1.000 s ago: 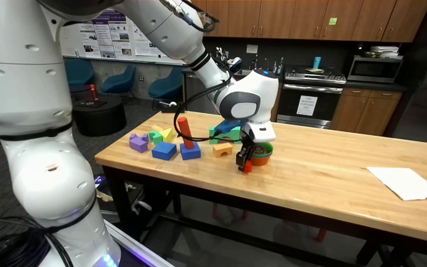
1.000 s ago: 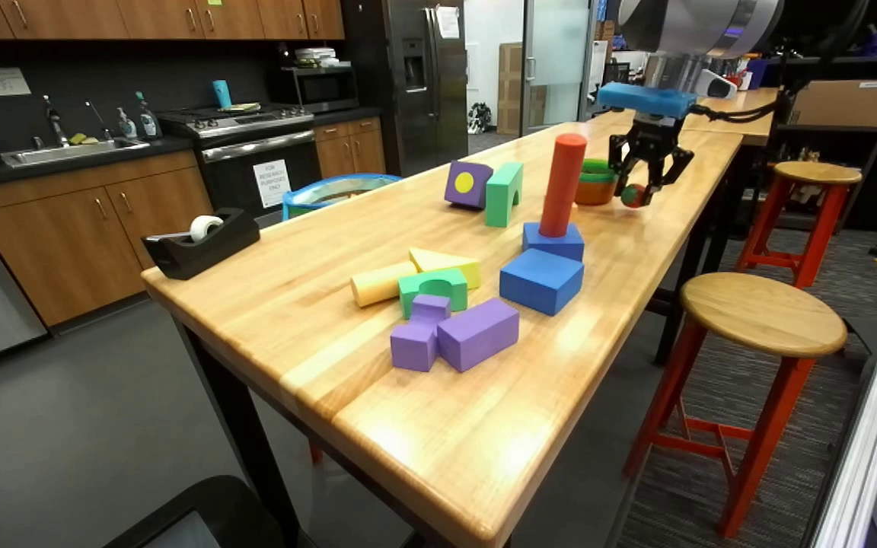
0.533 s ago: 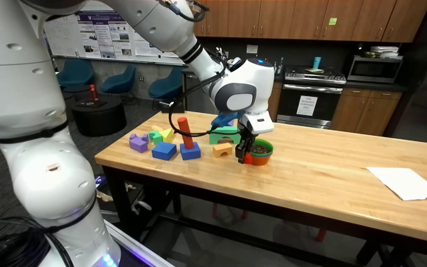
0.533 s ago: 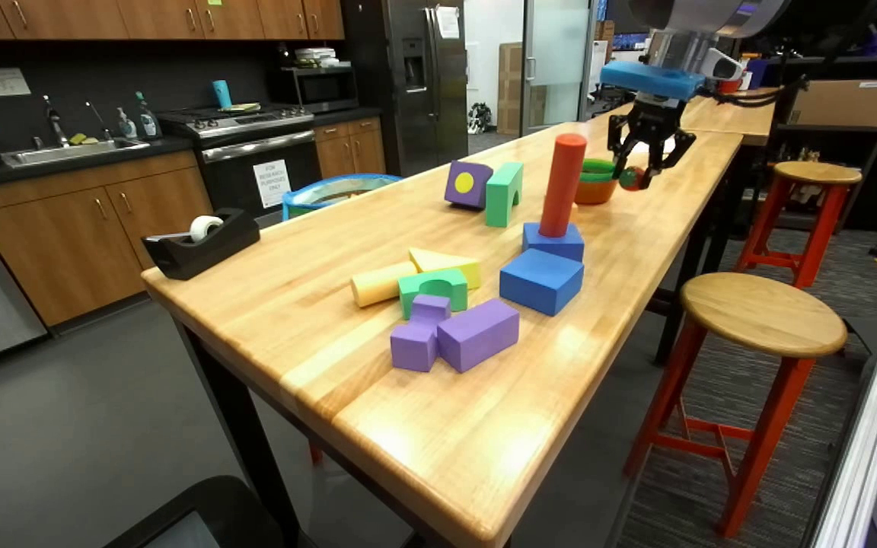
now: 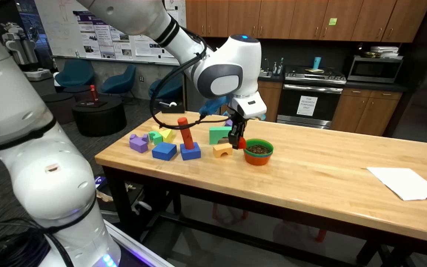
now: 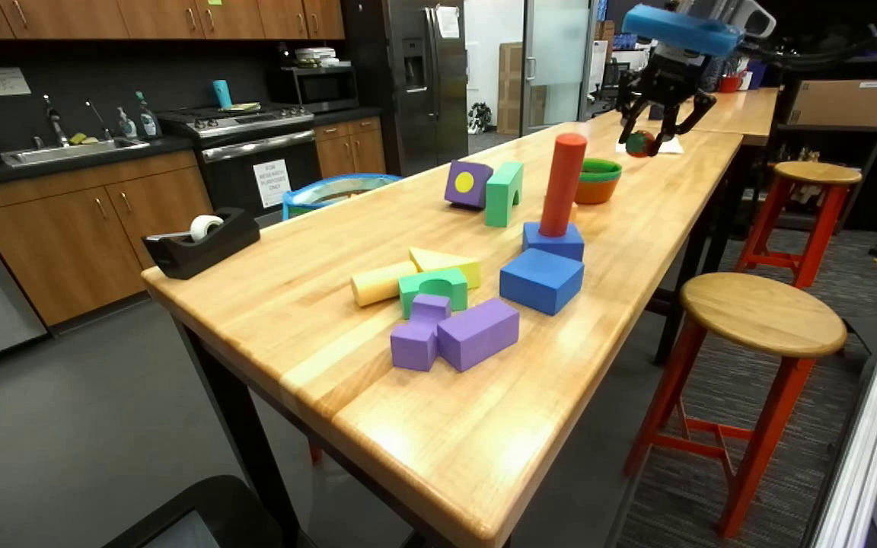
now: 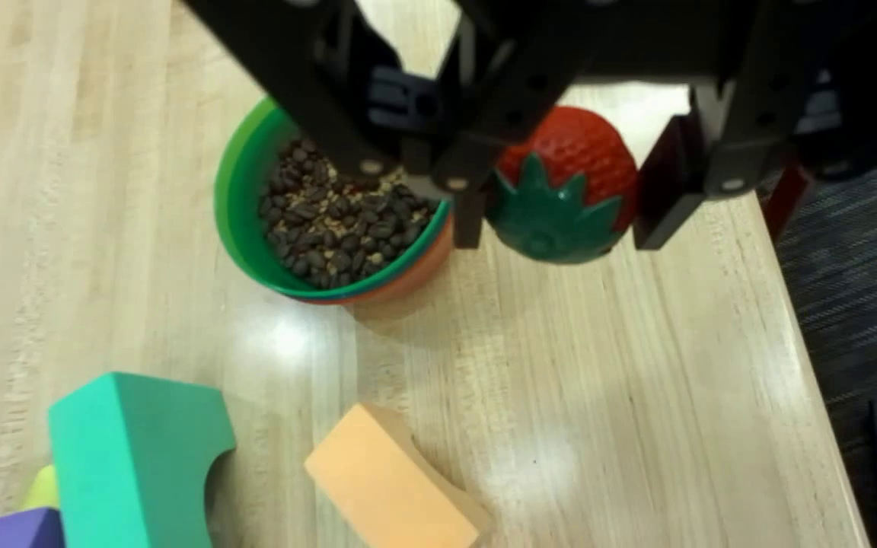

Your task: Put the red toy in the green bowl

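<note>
The gripper (image 7: 562, 204) pinches the toy strawberry (image 7: 564, 186) beside the green bowl (image 7: 236, 207); early release could drop it outside.

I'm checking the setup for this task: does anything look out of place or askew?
The green bowl, meant for the red toy, oddly holds dark, bean-like bits already. The tall red block seems to lean, though perspective may cause that.

Red strawberry (image 7: 566, 186) in hand (image 7: 564, 209) near green bowl (image 7: 240, 221)
</note>
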